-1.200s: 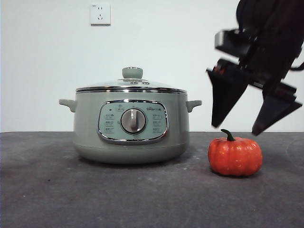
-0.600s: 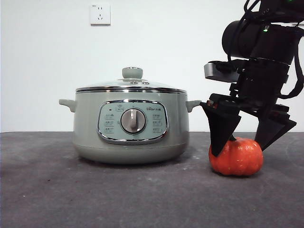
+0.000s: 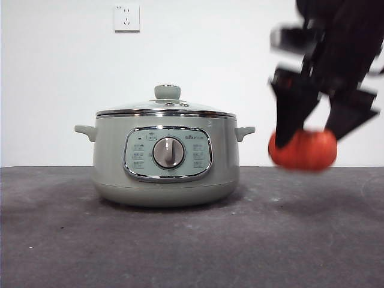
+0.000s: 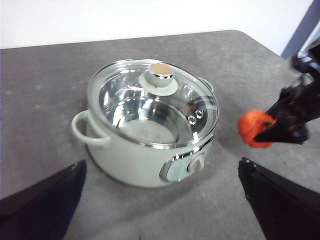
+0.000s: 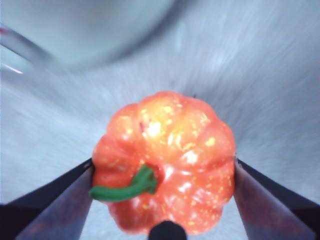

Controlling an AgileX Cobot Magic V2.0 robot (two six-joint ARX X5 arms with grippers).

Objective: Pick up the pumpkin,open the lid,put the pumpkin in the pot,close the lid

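Pumpkin (image 3: 303,150): we see it airborne, pinched in right claw (image 3: 312,135)
Left claw (image 4: 160,200): spread wide
Tabletop (image 3: 180,246): dark grey
Wall (image 3: 60,90): white, one socket (image 3: 126,17)

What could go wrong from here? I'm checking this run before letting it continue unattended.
1. The lid is on the pot, so the pumpkin has nowhere to go until the left gripper, open and held off to the side of the pot, lifts it.
2. The right gripper pinches the glossy, rounded pumpkin at its sides in mid-air; it might slip out.
3. Both arms will probably meet over the pot and could collide.
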